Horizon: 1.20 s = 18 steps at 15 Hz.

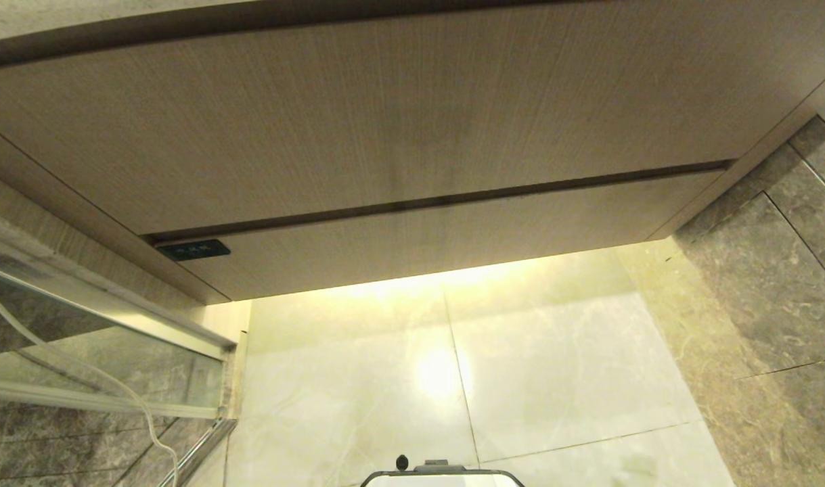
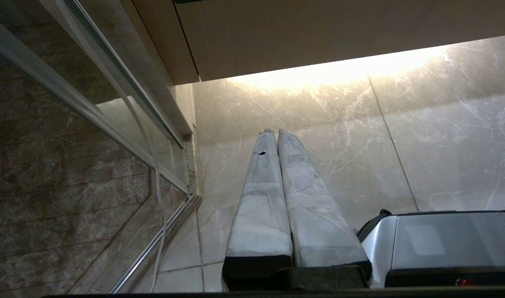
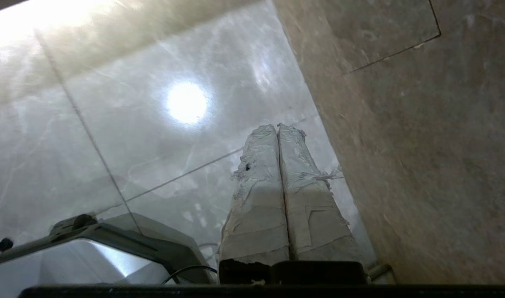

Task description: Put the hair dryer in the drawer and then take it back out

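Below closed drawer, we are holding right hand and left hand pressed together, empty; hair dryer unseen; spreading fingers before reaching drawer gap.

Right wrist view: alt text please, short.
The right claw, its two tape-wrapped fingers pressed shut and holding nothing, points down at a glossy pale marble floor. A darker stone wall runs along one side, and part of the robot's silver base shows near the camera.
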{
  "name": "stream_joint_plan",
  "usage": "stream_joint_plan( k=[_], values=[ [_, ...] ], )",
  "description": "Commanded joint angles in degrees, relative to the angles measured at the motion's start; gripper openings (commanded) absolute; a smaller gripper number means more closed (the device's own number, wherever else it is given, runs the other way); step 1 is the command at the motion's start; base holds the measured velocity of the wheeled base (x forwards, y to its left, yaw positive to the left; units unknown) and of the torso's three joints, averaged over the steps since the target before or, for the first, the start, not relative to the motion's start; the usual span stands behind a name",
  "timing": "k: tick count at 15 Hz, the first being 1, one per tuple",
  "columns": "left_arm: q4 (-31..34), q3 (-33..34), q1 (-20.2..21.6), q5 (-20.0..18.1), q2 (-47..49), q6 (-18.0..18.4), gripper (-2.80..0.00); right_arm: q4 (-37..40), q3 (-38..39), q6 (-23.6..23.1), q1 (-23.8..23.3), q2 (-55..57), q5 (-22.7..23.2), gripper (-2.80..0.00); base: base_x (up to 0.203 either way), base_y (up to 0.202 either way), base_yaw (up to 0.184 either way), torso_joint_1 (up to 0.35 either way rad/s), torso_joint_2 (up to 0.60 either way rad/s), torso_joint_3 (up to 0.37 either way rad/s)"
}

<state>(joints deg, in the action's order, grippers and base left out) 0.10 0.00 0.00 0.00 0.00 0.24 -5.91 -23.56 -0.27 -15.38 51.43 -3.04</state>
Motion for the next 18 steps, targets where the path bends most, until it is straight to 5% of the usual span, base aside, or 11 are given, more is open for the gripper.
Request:
stream_joint_plan(
  k=[1, 4, 8, 13, 18],
  values=[
    [0.0, 0.1, 0.0, 0.0, 0.0, 0.0, -2.80, 3.3, 6.7, -0.4, 3.2, -20.6, 0.1, -2.80, 0.000, 0.000, 0.000, 0.000, 0.00, 0.000],
    [0.0, 0.1, 0.0, 0.0, 0.0, 0.0, -2.80, 6.7, 15.7, -1.2, 8.7, -34.1, -0.6, -2.80, 0.000, 0.000, 0.000, 0.000, 0.00, 0.000],
    [0.0, 0.1, 0.0, 0.0, 0.0, 0.0, -2.80, 2.1, 22.9, -0.9, 14.5, -38.9, 0.5, -2.80, 0.000, 0.000, 0.000, 0.000, 0.00, 0.000],
    [0.0, 0.1, 0.0, 0.0, 0.0, 0.0, -2.80, 4.1, 23.8, 0.3, 15.1, -51.2, 2.7, -2.80, 0.000, 0.000, 0.000, 0.000, 0.00, 0.000],
    [0.0, 0.1, 0.0, 0.0, 0.0, 0.0, -2.80, 5.5, 23.6, 1.8, 15.3, -51.5, 2.5, -2.80, 0.000, 0.000, 0.000, 0.000, 0.00, 0.000]
  ],
)
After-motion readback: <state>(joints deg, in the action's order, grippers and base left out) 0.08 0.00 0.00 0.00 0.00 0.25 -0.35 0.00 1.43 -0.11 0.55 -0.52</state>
